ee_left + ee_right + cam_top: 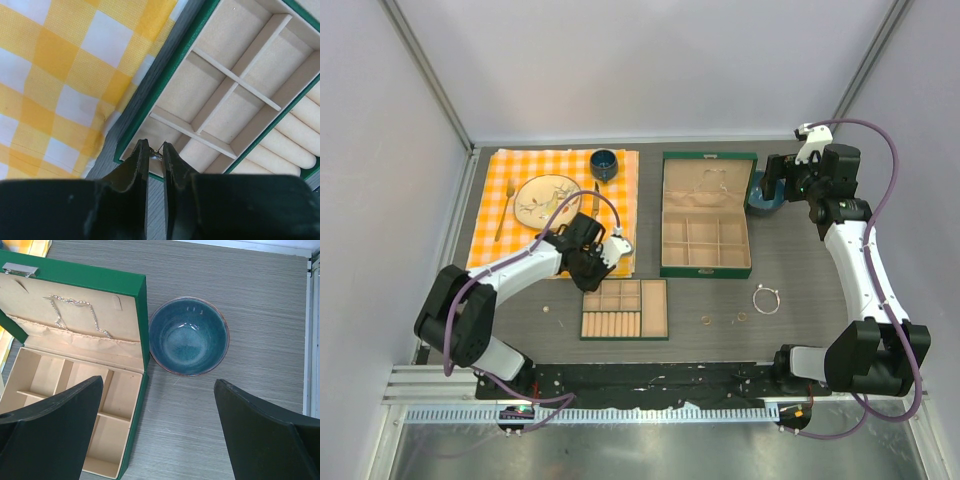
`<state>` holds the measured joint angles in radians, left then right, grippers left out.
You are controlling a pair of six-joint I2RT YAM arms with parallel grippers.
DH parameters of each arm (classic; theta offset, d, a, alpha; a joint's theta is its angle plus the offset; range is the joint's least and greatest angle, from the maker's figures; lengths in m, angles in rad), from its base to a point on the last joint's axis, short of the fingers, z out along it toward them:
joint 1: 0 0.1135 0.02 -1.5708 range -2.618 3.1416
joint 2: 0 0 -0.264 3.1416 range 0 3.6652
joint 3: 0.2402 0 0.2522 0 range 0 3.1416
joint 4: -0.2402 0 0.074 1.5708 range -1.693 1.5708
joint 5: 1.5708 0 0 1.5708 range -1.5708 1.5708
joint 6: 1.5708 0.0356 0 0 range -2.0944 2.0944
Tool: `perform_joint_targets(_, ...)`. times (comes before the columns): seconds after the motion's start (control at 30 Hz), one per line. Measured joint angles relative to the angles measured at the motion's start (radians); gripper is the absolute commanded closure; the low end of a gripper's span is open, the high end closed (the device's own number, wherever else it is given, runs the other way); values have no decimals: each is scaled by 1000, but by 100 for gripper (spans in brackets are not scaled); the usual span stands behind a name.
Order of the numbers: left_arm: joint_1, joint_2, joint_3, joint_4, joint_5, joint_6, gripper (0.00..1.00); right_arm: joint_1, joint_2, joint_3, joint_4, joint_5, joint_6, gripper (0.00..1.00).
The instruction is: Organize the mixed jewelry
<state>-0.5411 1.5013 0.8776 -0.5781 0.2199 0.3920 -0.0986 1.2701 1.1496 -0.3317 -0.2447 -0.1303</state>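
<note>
My left gripper (154, 147) is opening slightly to release a tiny silver stud (156, 154) just above the corner compartment of the tan, green-edged tray (227, 75). In the top view the left gripper (600, 270) hangs over the tray's (625, 308) far left corner. A thin silver bracelet loop (766, 299) and two small gold rings (706, 319) (741, 317) lie on the table right of the tray. A pale pearl-like stud (548, 309) lies left of it. My right gripper (777, 180) (158, 382) is open and empty, above a bowl beside the jewelry box.
An open green jewelry box (705, 215) (125, 285) holds a chain (75, 310) in its lid. A blue bowl (189, 336) stands at its right. A yellow checked cloth (485, 215) (60, 75) carries a plate (546, 197), cutlery and a dark cup (604, 162).
</note>
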Motion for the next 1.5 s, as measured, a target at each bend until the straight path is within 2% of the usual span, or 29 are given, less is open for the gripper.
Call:
perform_joint_targets(0.1,-2,2,0,3,-4,-1,77,0,0,0,0,0,0,0)
perform_joint_targets(0.23,-5,2,0,3,-11,-8,63,0,0,0,0,0,0,0)
perform_joint_targets(0.3,-7,2,0,3,-12,-14,60,0,0,0,0,0,0,0)
perform_joint_targets(0.6,-11,-37,-2,-6,-27,-19,60,0,0,0,-2,2,0,0)
perform_joint_targets(0.93,-4,-320,-17,-86,-116,19,52,0,0,0,-3,5,-3,0)
perform_joint_targets(1.03,33,-379,-64,-131,-135,50,52,0,0,0,-5,5,-4,0)
perform_joint_targets(1.3,234,-444,-196,-246,-165,161,49,0,8,0,-6,3,-6,0)
perform_joint_targets(1.5,258,-429,-233,-242,-167,212,49,0,22,0,-15,3,-6,0)
